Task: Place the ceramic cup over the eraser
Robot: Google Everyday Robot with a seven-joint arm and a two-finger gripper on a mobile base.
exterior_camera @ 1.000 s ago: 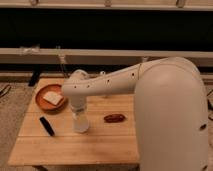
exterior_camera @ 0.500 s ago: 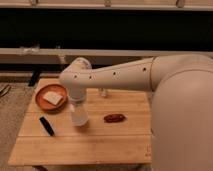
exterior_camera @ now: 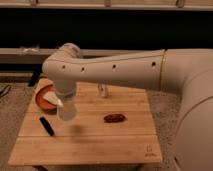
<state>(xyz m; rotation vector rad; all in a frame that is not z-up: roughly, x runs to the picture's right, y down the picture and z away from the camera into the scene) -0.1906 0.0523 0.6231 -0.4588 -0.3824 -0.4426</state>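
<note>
Since the earlier frames the arm (exterior_camera: 115,67) has swung left, taking the ceramic cup (exterior_camera: 67,113) away from the middle of the worktop (exterior_camera: 100,145) and toward the eraser (exterior_camera: 46,126).

Nearest me, the front of the worktop is bare wood. The eraser lies on it at the left, slanted, apart from the cup. The cup hangs up and to the right of the eraser, clear of the wood, with its shadow (exterior_camera: 76,130) on the boards below. My end effector (exterior_camera: 64,101) sits right above the cup, under the wrist, closed on it.

A reddish-brown lump (exterior_camera: 114,118) lies further right. Behind the cup, an orange dish (exterior_camera: 42,100) holds a white slab (exterior_camera: 52,98). A small clear glass object (exterior_camera: 103,91) stands near the back edge, just under the arm.
</note>
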